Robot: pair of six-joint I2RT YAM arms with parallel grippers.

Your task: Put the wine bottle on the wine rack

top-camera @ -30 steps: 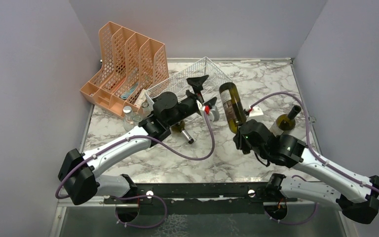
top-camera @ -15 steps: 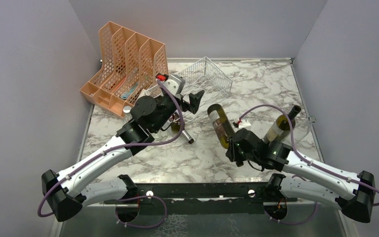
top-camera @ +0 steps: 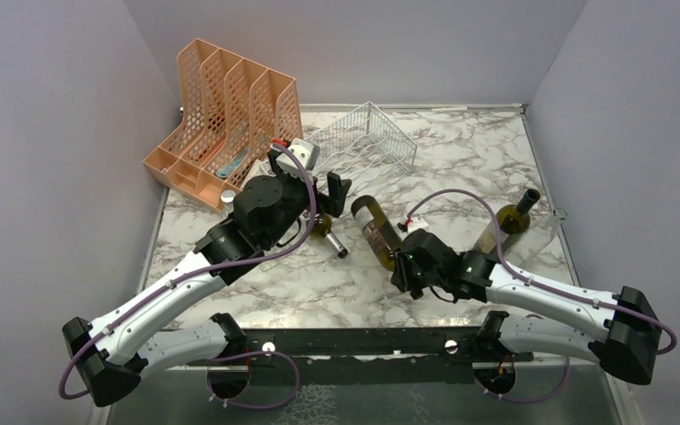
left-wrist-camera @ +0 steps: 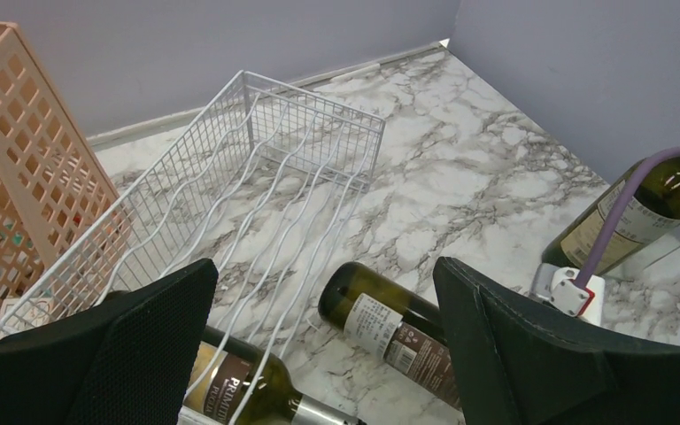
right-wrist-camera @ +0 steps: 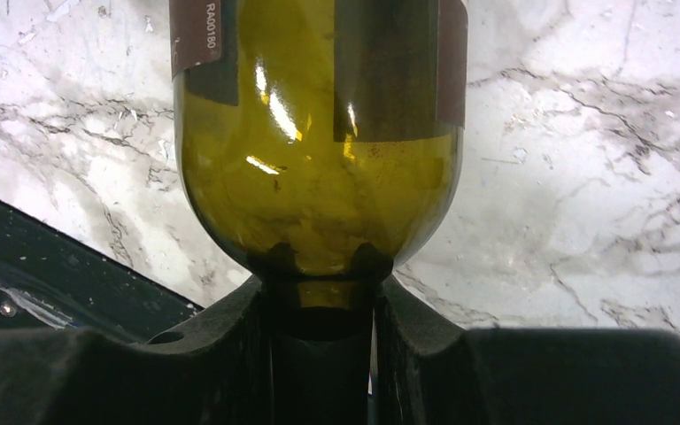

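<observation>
Since a second ago, the right arm has swung the wine bottle (top-camera: 374,229) down and to the left, from nearly upright above the middle of the desk (top-camera: 478,150) to a low slant. The left arm has drawn back from over the wine rack (top-camera: 363,142) to its near side.

The right gripper (top-camera: 405,262) is clamped tight on the bottle's neck; in the right wrist view both fingers press against the dark glass just below the shoulder. The bottle's base points up and left toward the rack but stays short of it, over bare marble. Whether the glass touches the desk cannot be told.

The left gripper (top-camera: 329,188) hangs spread wide with nothing between its fingers, just in front of the rack's near edge.

The rack sits at the back of the desk, beside the orange file organizer (top-camera: 230,115). A second bottle (left-wrist-camera: 243,394) lies at the rack's near edge, with rack wires crossing it. A third bottle (top-camera: 503,226) is well off to the right.
</observation>
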